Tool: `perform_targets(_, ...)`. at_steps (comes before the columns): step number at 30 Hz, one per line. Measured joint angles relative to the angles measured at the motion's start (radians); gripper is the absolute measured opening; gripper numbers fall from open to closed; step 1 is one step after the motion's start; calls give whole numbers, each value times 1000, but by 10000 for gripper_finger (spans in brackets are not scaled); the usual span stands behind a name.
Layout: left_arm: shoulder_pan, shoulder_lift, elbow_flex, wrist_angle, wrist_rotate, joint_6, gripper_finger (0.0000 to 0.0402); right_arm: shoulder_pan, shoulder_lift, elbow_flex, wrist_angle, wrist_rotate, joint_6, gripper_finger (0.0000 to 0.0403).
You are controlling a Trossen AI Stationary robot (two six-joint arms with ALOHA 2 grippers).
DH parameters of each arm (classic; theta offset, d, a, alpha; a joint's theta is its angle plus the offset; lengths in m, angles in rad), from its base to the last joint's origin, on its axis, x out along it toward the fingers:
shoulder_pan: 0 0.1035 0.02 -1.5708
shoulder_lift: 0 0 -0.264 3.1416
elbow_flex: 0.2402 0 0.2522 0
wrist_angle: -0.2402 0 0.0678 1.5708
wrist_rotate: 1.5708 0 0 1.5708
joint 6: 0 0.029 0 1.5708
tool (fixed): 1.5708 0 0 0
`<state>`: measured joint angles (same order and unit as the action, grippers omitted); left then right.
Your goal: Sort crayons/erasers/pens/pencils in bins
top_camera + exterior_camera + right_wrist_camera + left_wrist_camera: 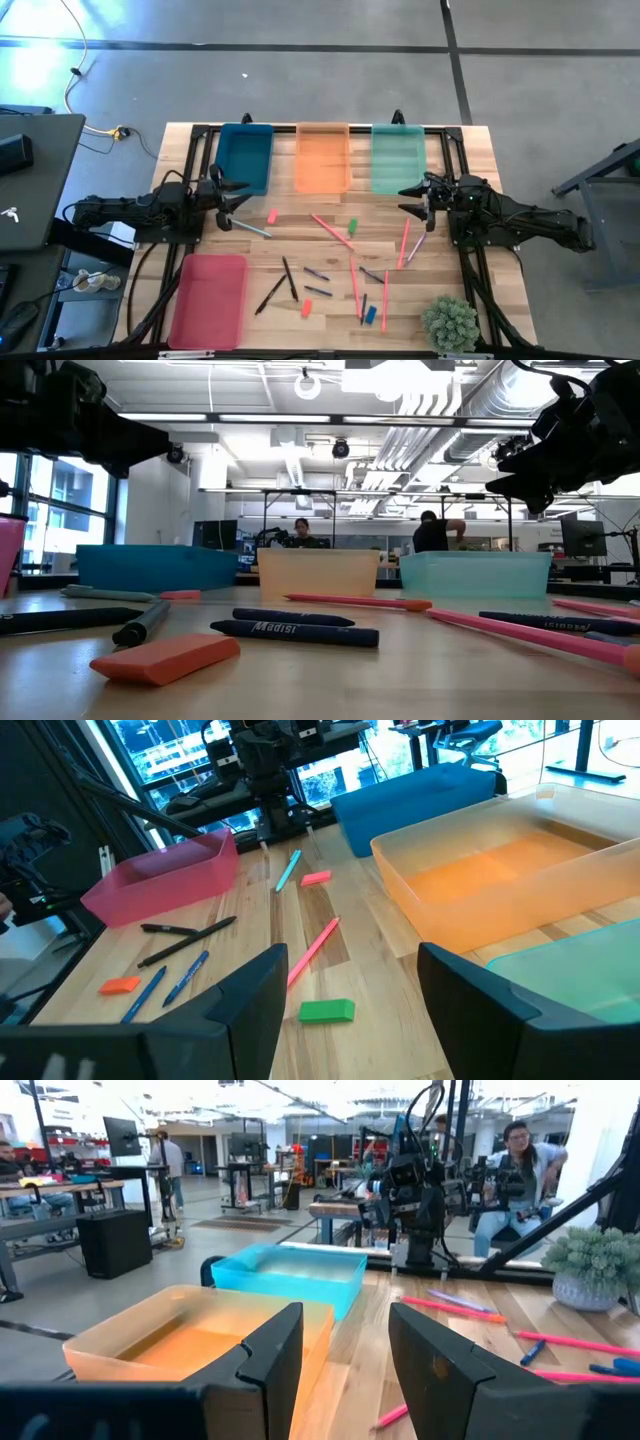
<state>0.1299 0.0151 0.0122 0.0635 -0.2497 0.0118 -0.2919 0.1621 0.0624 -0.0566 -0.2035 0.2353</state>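
Four bins stand on the wooden table: teal-blue (245,158), orange (323,157) and mint green (397,158) along the far edge, pink-red (208,298) at the near left. Pink (271,216), green (352,226), orange (306,307) and blue (371,314) erasers lie loose in the middle. So do a light blue pen (250,228), dark blue pens (316,272), black sticks (289,275) and long pink-red sticks (330,230). My left gripper (235,195) hovers open at the left, level, above the light blue pen's end. My right gripper (412,195) hovers open at the right, near the mint bin.
A small potted plant (450,322) stands at the near right corner. Black rails (200,150) frame the table's sides and far edge. People sit and stand at desks in the room beyond the far edge (300,532).
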Motion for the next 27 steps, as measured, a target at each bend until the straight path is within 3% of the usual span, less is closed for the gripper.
perform_targets(20,0,0,0,8,3,-48,140,0,0,0,0,0,0,217)
perform_targets(27,0,0,0,7,-54,4,180,0,0,0,0,0,0,217)
